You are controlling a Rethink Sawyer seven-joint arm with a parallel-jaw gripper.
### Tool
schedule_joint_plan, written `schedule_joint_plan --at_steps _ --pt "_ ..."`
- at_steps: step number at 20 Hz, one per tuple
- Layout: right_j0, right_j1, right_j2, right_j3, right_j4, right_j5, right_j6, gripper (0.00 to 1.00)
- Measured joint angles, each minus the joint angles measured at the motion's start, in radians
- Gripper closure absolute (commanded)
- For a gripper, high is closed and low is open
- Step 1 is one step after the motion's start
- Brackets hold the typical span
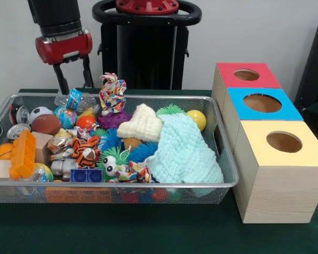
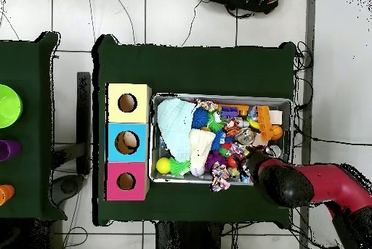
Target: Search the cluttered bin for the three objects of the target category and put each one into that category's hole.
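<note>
Poised with fingers spread and empty above the far corner of the cluttered bin (image 1: 222,182), hand (image 1: 73,79) apparently mid-search. Next: settling on one target among the toys, then carrying it to the boxes' holes (image 1: 284,142).

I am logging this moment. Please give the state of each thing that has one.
end effector: open, empty, above the bin's far corner
wire bin: full of clutter
light blue cloth: crumpled, draped over toys
red box: hole unobstructed
blue box: hole unobstructed
yellow box: hole unobstructed
</note>
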Motion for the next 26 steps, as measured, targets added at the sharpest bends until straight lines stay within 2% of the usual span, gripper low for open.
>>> schedule_joint_plan --at_steps 1,8,12,16,26 --pt "-0.001 0.033 0.002 0.001 -0.048 0.000 -0.029 0.00" --pt "-0.004 0.125 0.016 0.022 -0.161 0.000 -0.117 0.00" --pt "-0.021 0.163 0.029 0.067 -0.232 0.000 -0.189 0.00" --pt "-0.045 0.173 0.034 0.111 -0.260 0.000 -0.240 0.00" --pt "-0.112 0.175 0.037 0.193 -0.271 0.000 -0.328 0.00"
